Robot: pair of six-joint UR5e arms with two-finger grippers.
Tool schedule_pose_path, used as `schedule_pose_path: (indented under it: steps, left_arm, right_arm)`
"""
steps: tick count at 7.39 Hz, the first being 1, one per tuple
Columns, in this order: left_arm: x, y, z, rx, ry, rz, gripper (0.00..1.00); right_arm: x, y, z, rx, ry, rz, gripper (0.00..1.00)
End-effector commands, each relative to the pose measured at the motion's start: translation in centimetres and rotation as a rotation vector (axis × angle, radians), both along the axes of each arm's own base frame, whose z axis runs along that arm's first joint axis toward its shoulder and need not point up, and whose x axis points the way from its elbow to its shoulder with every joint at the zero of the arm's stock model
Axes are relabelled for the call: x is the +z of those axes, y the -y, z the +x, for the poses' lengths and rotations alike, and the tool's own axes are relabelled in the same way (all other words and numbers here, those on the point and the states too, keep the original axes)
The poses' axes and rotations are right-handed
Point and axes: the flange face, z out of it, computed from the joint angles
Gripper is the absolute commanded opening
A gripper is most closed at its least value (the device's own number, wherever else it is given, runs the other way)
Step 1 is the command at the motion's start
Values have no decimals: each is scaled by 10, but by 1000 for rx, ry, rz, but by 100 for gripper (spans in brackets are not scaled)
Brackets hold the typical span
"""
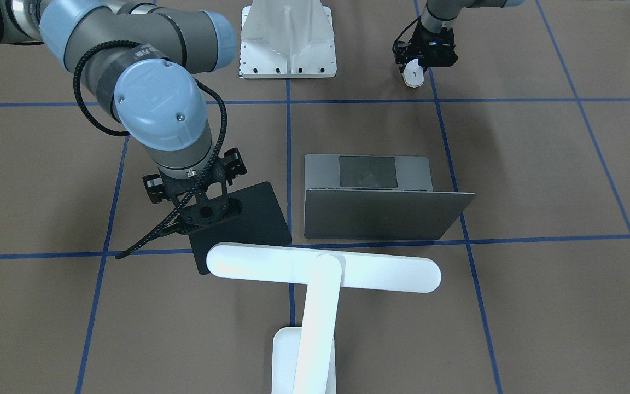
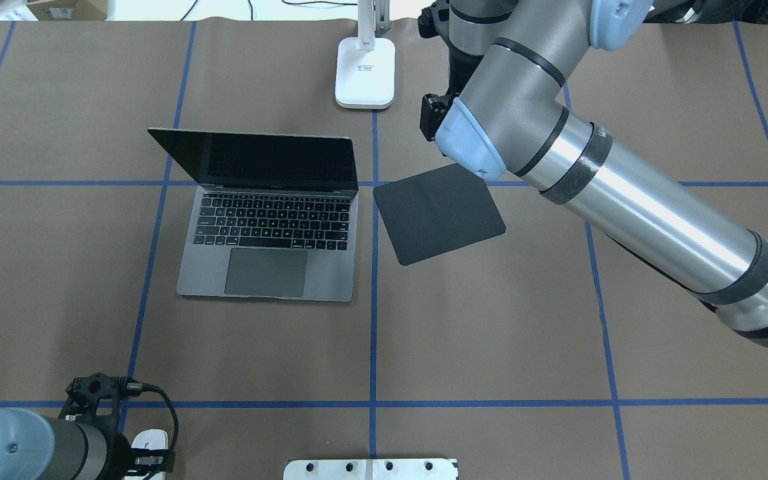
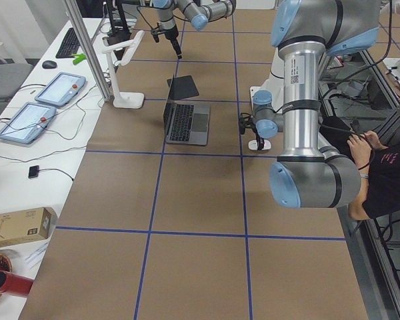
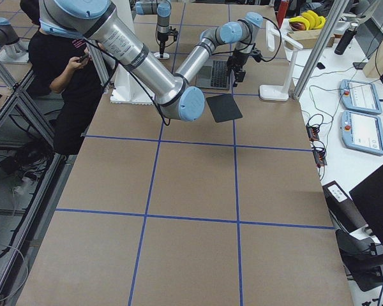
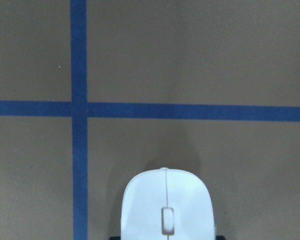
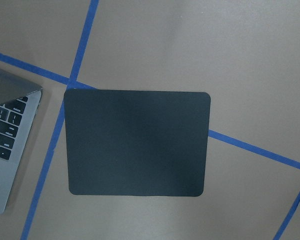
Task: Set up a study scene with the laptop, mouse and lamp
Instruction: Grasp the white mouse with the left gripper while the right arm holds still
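1. While the left gripper hangs low at the robot's own edge of the table, the mouse sits directly beneath it. Its front end pokes out ahead of the gripper.
2. The jaws stand either side of the mouse. They clamp it (only dark slivers show at the wrist view's bottom edge).
3. A blue tape crossing lies just ahead of that gripper, slightly to its left.
4. The right gripper hovers above the black mat, which lies flat and skewed straight below it. Nothing shows in its grip. Its jaws are fully open.
5. The laptop is just to the right gripper's left and well ahead of the left gripper. It is open, with its keyboard toward the robot. The mat's corner is near the laptop's edge, not touching.
6. The lamp stands upright beyond the right gripper, on the far side from the robot.
7. The white ribbed mount is off to the left gripper's right.
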Motion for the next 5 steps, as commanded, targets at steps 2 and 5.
schedule_pose_path:
  steps: [2,5]
  left_arm:
    - [-15,1,8,-1,-32,1,64]
    - [-46,24,-11,-38,-56,-14,64]
  right_arm:
    - [4,0,-1,-1,-3,-2,100]
    - [12,1,-1,0,8,8,100]
